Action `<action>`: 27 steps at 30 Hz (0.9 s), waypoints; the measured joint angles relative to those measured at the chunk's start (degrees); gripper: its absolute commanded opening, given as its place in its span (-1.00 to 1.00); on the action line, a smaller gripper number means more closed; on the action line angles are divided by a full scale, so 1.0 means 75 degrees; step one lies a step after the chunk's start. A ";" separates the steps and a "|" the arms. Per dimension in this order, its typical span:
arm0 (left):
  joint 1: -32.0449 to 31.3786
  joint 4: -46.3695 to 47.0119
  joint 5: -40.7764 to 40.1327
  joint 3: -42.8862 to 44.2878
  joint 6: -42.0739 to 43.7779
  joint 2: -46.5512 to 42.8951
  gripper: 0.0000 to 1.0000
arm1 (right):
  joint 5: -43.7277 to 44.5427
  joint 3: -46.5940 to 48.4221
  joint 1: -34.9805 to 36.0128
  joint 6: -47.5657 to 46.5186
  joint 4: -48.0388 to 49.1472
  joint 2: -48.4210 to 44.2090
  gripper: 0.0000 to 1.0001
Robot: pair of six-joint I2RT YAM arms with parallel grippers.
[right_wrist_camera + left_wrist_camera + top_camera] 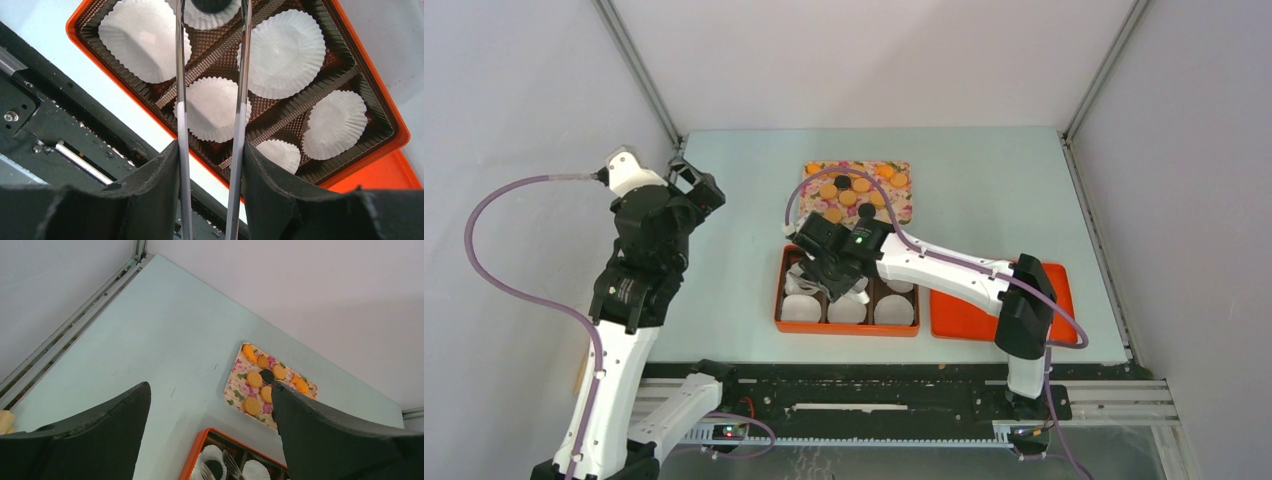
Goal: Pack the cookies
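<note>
Several orange-tan cookies (pixel 848 197) and two black ones (pixel 842 182) lie on a floral tray (pixel 904 208) at mid table; they also show in the left wrist view (pixel 254 378). My right gripper (pixel 829 268) holds clear plastic tongs (pixel 181 100) over the orange compartment box (pixel 780 292). The tong tips flank a black cookie (pixel 211 5) lying in a white paper liner; I cannot tell if they pinch it. The same cookie (pixel 215 468) shows in the left wrist view. My left gripper (pixel 694 185) is open and empty, raised at the far left.
The box (pixel 385 120) holds several white paper liners (pixel 286 52) in brown dividers. Its orange lid (pixel 969 318) lies right of it under the right arm. Walls and metal rails (pixel 65 335) bound the table; a black rail (pixel 874 395) runs along the near edge.
</note>
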 measured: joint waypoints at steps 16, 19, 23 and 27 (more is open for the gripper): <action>0.0000 0.0192 0.0516 -0.0125 0.0099 0.0111 0.90 | 0.0787 0.0207 0.0000 -0.0020 0.0143 -0.0149 0.08; 0.0000 0.0283 0.0632 -0.0125 0.0096 0.0117 0.90 | 0.1212 0.0210 -0.0058 -0.0041 0.0079 -0.0545 0.07; 0.0000 0.0420 0.0845 -0.0131 0.0079 0.0204 0.89 | 0.1524 0.0210 -0.0356 -0.0050 0.0073 -0.1137 0.05; 0.0000 0.0469 0.1075 -0.0143 0.0023 0.0414 0.89 | 0.1638 0.0154 -0.1078 -0.0041 0.0265 -0.1227 0.04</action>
